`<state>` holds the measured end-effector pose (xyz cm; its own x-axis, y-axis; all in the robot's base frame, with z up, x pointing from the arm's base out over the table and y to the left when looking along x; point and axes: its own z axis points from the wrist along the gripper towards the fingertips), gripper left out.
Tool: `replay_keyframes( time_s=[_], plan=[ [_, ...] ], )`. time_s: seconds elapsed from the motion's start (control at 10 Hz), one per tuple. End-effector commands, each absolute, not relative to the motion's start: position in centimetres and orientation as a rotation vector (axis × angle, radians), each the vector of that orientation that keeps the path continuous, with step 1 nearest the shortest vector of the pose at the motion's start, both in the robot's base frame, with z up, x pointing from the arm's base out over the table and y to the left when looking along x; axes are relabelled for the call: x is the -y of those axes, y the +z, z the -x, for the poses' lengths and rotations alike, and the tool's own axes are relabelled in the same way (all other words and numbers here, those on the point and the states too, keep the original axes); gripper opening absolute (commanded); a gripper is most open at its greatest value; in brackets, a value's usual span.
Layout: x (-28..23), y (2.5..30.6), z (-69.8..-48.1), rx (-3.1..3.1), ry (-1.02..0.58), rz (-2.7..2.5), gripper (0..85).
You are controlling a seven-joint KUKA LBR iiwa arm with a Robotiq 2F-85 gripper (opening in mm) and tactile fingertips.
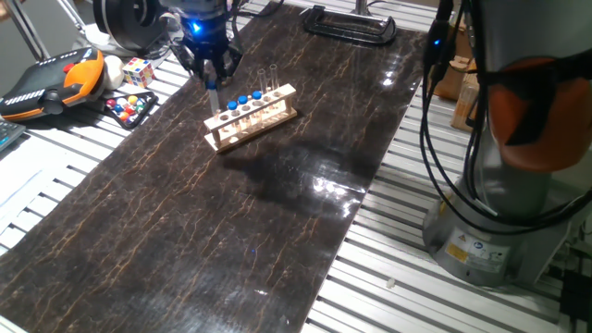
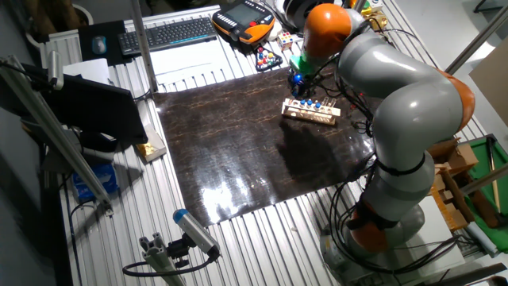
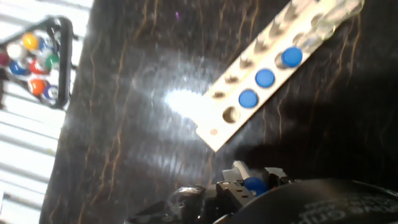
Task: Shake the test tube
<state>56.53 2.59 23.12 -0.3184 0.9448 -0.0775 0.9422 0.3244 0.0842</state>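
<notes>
We see gripper [image 1: 213, 81] closed on test tube [image 1: 213, 97], blue cap between fingers, tube hanging clear above left end of wooden rack [image 1: 253, 116]. Tube long axis near vertical, in line with fingers. Hand view: end hole in rack empty, three capped tubes [image 3: 265, 78] seated. We judge tube free of rack, so shaking needs only clearance above remaining tubes.

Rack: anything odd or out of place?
Nothing damaged or spilled. The rack stands upright with three capped tubes seated and several holes empty; the fourth test tube is in the gripper, lifted clear.
</notes>
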Motion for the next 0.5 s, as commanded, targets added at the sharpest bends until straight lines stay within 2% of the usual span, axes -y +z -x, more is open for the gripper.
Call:
replay_keyframes(
  time_s=[0.0,0.2,0.4],
  plan=[
    [-2.49,23.16,-56.55,-2.317,-0.196,-1.594,0.7],
    [-2.51,23.16,-56.55,-2.337,-0.211,-1.567,0.7],
    [-2.86,23.00,-56.52,-2.412,-0.146,-1.602,0.7]
  ],
)
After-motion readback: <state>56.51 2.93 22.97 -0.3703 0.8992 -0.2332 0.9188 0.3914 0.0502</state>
